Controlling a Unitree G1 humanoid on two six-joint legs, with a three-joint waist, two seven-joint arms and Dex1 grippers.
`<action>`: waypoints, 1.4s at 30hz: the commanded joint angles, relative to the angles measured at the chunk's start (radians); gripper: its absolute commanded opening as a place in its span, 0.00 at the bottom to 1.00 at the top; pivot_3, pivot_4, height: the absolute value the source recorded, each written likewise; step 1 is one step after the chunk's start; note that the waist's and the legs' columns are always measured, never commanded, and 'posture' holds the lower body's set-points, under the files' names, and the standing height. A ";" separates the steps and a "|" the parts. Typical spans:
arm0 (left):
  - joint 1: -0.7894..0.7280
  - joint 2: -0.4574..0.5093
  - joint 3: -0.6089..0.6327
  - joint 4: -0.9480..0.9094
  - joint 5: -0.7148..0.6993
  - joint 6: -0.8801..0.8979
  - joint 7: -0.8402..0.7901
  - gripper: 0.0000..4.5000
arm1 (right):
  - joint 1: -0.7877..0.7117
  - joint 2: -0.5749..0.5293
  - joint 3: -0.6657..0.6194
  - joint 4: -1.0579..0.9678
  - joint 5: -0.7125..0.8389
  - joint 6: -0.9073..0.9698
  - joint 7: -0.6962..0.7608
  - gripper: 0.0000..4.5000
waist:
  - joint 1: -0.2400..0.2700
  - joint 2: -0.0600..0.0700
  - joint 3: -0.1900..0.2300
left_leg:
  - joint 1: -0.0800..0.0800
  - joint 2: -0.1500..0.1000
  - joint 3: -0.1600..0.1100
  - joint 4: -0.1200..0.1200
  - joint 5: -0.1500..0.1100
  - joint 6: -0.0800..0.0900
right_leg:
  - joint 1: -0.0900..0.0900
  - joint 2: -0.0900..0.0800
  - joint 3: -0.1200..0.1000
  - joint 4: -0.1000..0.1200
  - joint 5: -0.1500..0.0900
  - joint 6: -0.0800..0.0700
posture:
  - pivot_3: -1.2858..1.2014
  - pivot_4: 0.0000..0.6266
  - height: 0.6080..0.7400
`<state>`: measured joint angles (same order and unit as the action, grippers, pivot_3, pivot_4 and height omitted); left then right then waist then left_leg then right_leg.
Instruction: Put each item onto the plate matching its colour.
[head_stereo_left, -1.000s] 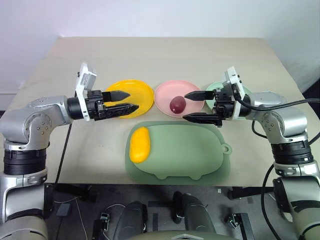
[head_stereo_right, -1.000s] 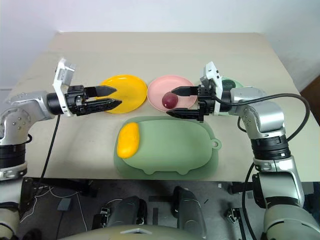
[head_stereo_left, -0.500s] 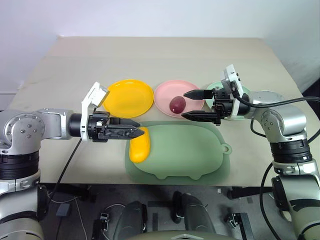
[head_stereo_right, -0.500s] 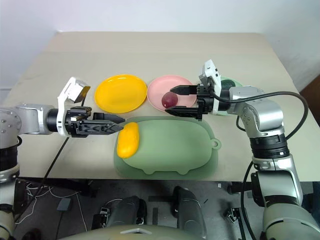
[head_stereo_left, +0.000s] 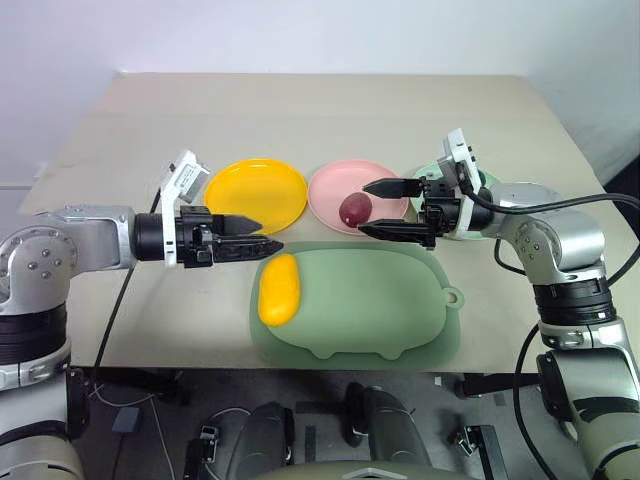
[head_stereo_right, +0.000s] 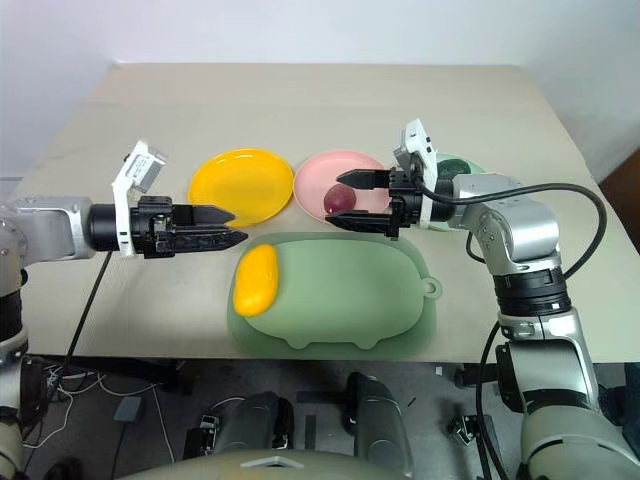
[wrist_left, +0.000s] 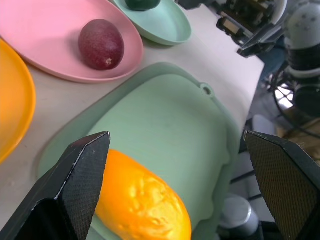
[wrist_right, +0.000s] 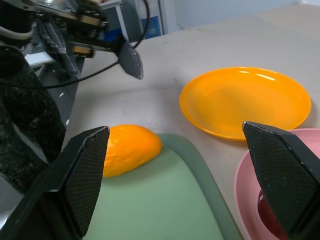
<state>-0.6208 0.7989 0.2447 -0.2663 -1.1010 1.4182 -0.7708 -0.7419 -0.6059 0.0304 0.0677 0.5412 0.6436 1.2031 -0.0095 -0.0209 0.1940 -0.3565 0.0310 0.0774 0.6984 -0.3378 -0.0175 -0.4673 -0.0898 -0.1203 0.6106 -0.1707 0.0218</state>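
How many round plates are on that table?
3, in a row behind the green mat: the yellow-orange plate on the robot's left, the pink plate in the middle, the mint green plate on the right, partly hidden.

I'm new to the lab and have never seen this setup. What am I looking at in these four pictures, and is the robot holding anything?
It is a two-armed humanoid robot at a table. Two pictures come from cameras in its head, looking down over its arms; the other two come from cameras on its wrists, looking out between each gripper's black fingers. On the table lie a yellow-orange plate, a pink plate with a dark red-purple fruit on it, and a mint green plate with a dark green fruit. In front lies a dull green mat with a yellow fruit on it. The left gripper and right gripper are both open and hold nothing.
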 joint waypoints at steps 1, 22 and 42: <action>0.004 -0.030 0.050 -0.077 -0.020 -0.027 0.091 1.00 | -0.029 0.004 -0.016 -0.009 0.016 -0.003 0.003 1.00 | 0.000 0.000 0.000 | 0.000 0.000 0.000 0.000 0.000 0.000 | 0.000 0.000 0.000 0.000 0.000 0.000 | 0.52 0.24 1.00; 0.044 -0.006 0.011 -0.007 -0.111 0.191 0.261 1.00 | -0.020 0.005 -0.007 -0.012 0.005 -0.013 0.000 1.00 | -0.001 0.000 0.000 | 0.000 0.000 0.000 0.000 0.000 0.000 | 0.000 0.000 0.000 0.000 0.000 0.000 | 0.52 0.24 1.00; -0.050 0.061 -0.193 0.108 -0.361 0.196 0.557 1.00 | -0.029 0.018 -0.015 -0.007 -0.002 -0.029 -0.023 1.00 | -0.001 0.000 0.000 | 0.001 0.000 -0.001 0.000 0.001 -0.001 | 0.000 -0.001 0.001 0.000 0.000 0.000 | 0.52 0.24 1.00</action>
<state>-0.6642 0.8397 0.0529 -0.1590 -1.4197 1.6064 -0.2358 -0.7469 -0.5864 0.0320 0.0806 0.5303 0.6252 1.1826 -0.0103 -0.0212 0.1942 -0.3560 0.0304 0.0768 0.6982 -0.3371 -0.0190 -0.4673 -0.0904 -0.1196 0.6109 -0.1706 0.0218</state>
